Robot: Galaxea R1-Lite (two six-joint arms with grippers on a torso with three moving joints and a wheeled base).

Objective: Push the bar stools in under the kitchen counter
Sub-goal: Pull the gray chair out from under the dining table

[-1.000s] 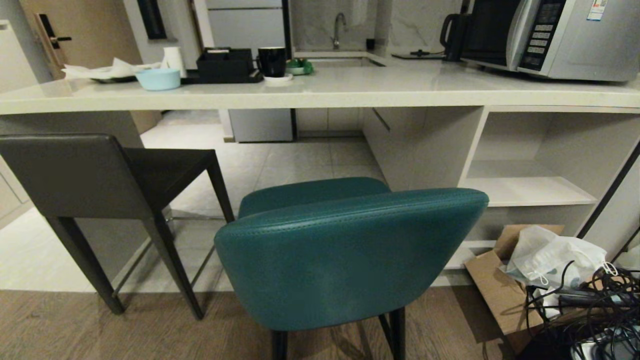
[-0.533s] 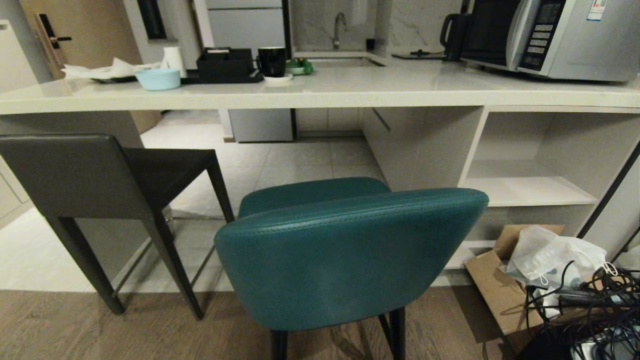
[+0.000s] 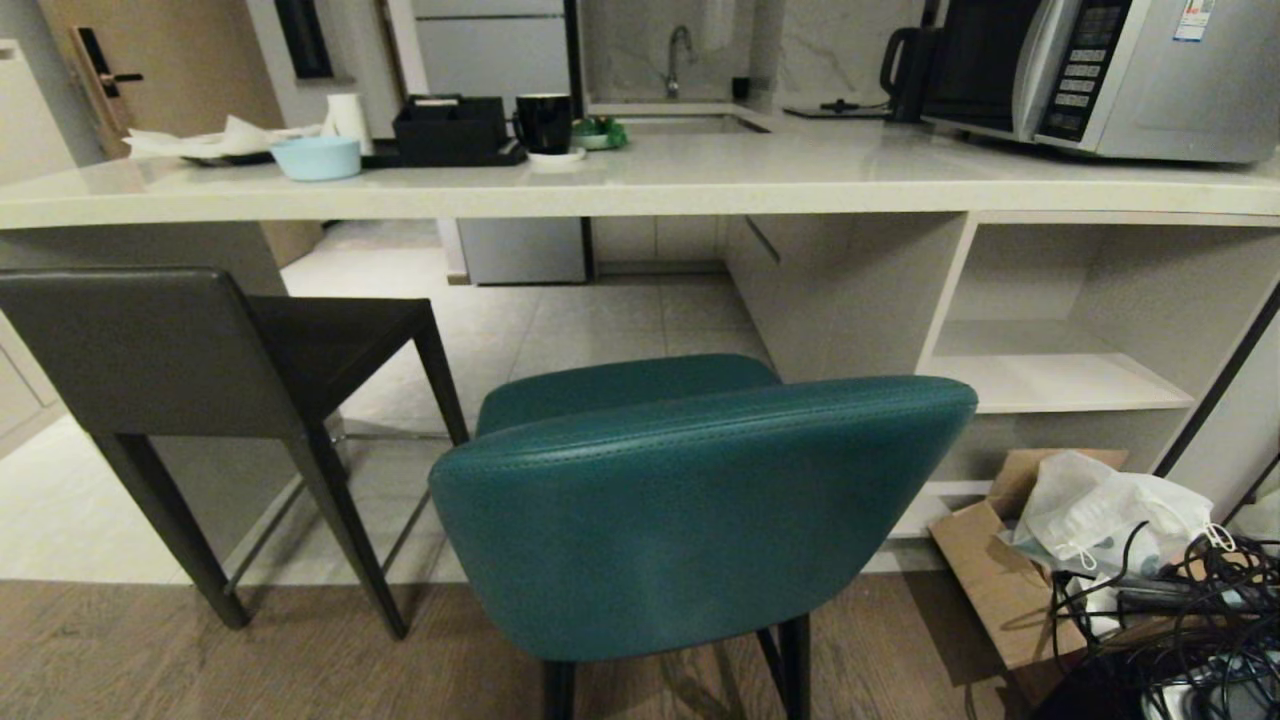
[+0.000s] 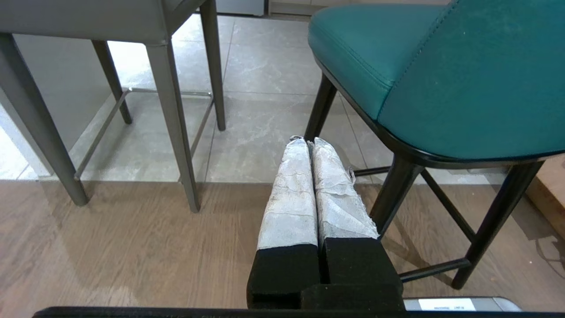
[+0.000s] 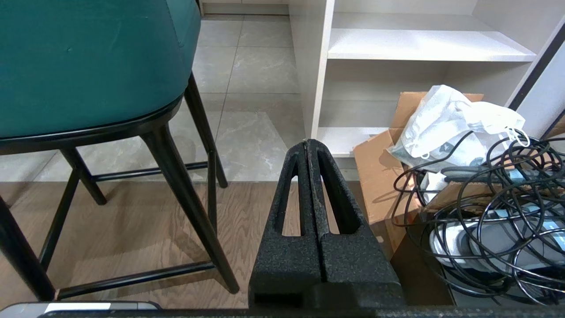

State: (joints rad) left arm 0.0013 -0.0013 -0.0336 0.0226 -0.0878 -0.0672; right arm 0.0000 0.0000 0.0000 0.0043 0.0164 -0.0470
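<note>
The teal bar stool with a curved padded back and thin black legs [image 3: 700,510] is found standing out from the long pale cream stone-look kitchen counter [image 3: 640,185], its back turned away from the counter and its seat short of the slab's front edge; its rear legs are on the wood flooring and its front legs also on the wood, at the edge of the grey tiles. The dark grey leather bar stool with an angular square low back [image 3: 190,350] is placed beside the teal stool, toward the counter's slab side panel, apart from it and set at an angle, with the far corner of its seat close beneath the counter edge. On the counter top a pale blue bowl [image 3: 316,157], a black tray organiser [image 3: 450,130], a black mug on a white saucer [image 3: 545,125] and a silver microwave oven [image 3: 1100,70] are noted. White open shelving [image 3: 1060,375] is seen under the counter at the microwave end, and before it a brown cardboard box holding a white plastic bag [image 3: 1100,515] and a tangle of black cables [image 3: 1190,610]. The left gripper [image 4: 307,142], with fingers wrapped in silver-white tape, is observed low beside the teal stool's legs, fingers pressed together on nothing. The right gripper [image 5: 308,144], of black textured plastic, is held low between the teal stool and the cardboard box, fingers likewise together and empty. Neither gripper is in contact with a stool.
</note>
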